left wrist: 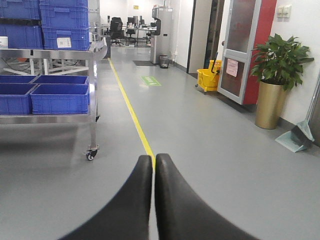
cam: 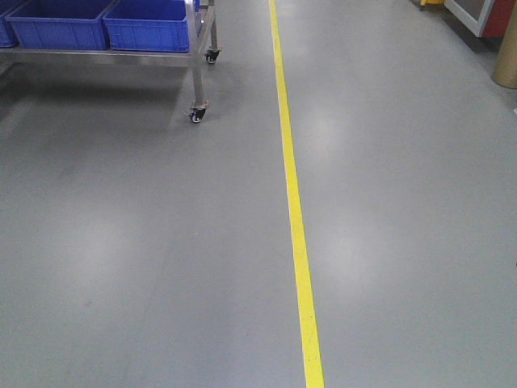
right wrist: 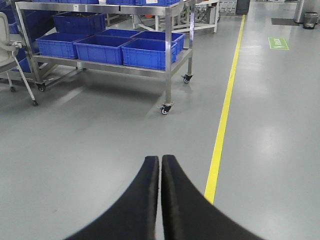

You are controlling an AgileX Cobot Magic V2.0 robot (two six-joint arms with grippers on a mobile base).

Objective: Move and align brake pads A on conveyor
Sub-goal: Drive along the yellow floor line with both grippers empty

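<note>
Brake pads A and conveyor: neither shows in any view. Left gripper [left wrist: 153,159]: black fingers pressed together tip to tip, holding nothing, hanging above grey floor [left wrist: 225,150], directly over yellow floor line [left wrist: 136,120]. Right gripper [right wrist: 160,160]: fingers likewise closed, empty, just left of same line. Wheeled steel rack [right wrist: 169,75] with blue bins [right wrist: 150,52] beyond.

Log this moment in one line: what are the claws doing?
left claw: shut, empty | right claw: shut, empty | pads, belt: not in view | ahead: floor, yellow line, cart, blue bins
</note>
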